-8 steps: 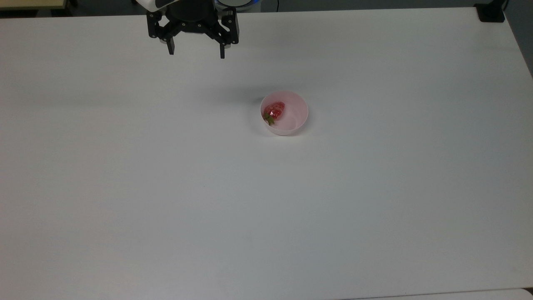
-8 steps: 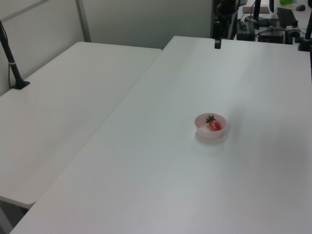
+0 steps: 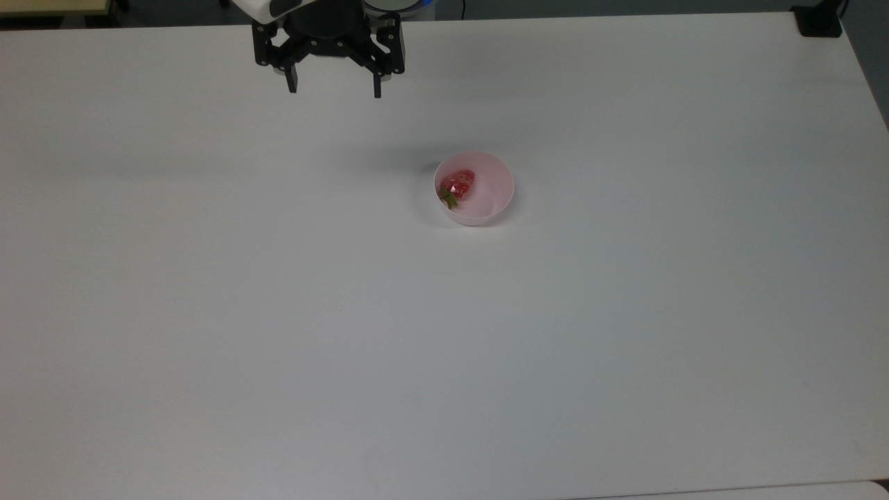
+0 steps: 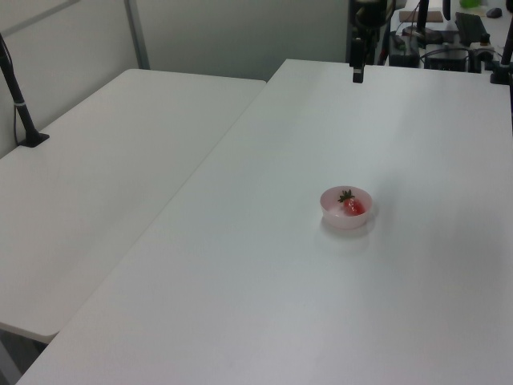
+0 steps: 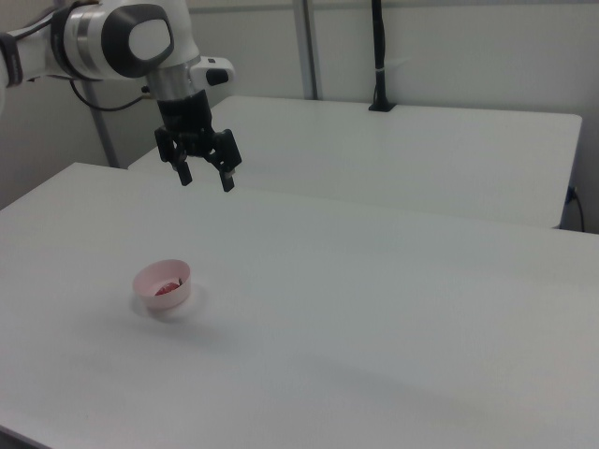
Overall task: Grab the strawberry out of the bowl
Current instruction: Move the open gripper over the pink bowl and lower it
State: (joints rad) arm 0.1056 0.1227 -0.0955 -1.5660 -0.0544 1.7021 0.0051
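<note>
- The strawberry (image 3: 458, 185) lies inside the bowl (image 3: 494, 201), against the wall on the top view's left. Its red body points up and to the right in the top view; its green cap sits at the lower left end.
- In the left view the strawberry (image 4: 353, 206) sits in the right part of the bowl (image 4: 333, 205), with the leafy cap turned toward the far side.
- In the right view the strawberry (image 5: 168, 288) shows as a patch of red low inside the bowl (image 5: 150, 278).
- The bowl is pale pink, round and smooth-sided. It stands upright on the white surface (image 3: 278, 312), a little right of centre in the top view, toward the far half.
- The pincer (image 3: 335, 92) hangs above the surface near its far edge, well apart from the bowl, up and to the left of it in the top view.
- Its two black fingers are spread wide, with clear space between them and nothing held. They point downward.
- In the right view the pincer (image 5: 206, 181) is raised above the surface, beyond the bowl and slightly to the right view's right of it.
- The arm (image 5: 112, 42) above it is white with grey joints and enters from the right view's upper left.
- In the left view the pincer (image 4: 357, 76) appears edge-on at the far end of the surface.
- A second white table (image 5: 421, 140) stands beside the surface, carrying a black clamped post (image 5: 378, 56).
</note>
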